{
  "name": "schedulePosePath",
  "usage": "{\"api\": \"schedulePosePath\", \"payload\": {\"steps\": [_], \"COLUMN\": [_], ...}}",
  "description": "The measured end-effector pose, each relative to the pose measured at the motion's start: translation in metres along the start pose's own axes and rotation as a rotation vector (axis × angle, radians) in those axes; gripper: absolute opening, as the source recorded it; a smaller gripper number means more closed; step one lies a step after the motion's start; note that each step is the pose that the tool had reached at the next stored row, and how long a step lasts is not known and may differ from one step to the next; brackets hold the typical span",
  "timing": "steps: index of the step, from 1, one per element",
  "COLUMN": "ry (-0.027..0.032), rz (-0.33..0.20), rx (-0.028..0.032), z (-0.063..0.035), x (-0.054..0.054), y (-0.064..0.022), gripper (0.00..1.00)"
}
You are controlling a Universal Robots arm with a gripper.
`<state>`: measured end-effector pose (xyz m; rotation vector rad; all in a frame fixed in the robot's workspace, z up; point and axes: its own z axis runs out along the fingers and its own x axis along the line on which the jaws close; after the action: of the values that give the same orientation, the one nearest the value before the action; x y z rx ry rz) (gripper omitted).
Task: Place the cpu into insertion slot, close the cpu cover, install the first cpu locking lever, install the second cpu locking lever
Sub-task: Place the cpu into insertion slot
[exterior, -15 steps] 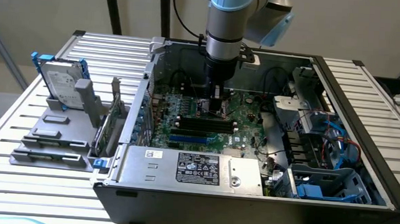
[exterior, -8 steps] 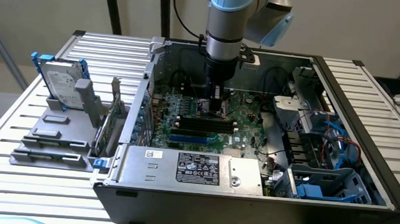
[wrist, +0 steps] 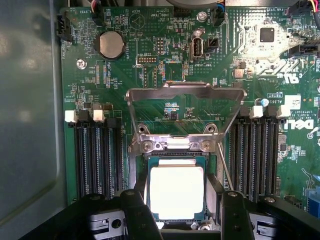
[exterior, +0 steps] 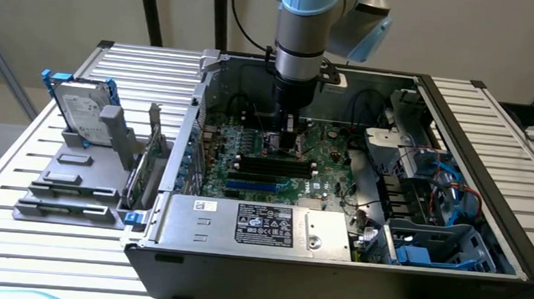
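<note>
silvery cpu (wrist: pixel 176 192) flat in insertion slot (wrist: pixel 175 157), cpu cover (wrist: pixel 186 92) raised open

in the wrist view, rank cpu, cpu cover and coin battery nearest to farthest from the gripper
1. cpu: seated between the open fingers of the gripper.
2. cpu cover: swung up, just beyond the cpu.
3. coin battery: farthest, well past the cover and off to one side.
</note>
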<state>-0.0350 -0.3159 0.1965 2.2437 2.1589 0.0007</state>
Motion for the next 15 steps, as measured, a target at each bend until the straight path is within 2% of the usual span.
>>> {"api": "schedulePosePath", "payload": {"steps": [2, 3, 5, 12, 13, 15], "ry": [-0.0004, -0.0005, -0.0010, -0.0010, -0.0011, -0.0009], "rz": [0.000, 0.000, 0.000, 0.000, 0.000, 0.000], "rx": [0.0002, 0.0004, 0.0014, 0.0025, 0.0025, 0.0024], "z": [0.0000, 0.0000, -0.0016, -0.0211, -0.0231, -0.0259], "x": [0.000, 0.000, 0.000, -0.001, -0.002, -0.004], "y": [0.0000, 0.0000, -0.0002, -0.0017, -0.0032, -0.0086], "gripper": [0.56, 0.62, 0.62, 0.62, 0.60, 0.48]}}
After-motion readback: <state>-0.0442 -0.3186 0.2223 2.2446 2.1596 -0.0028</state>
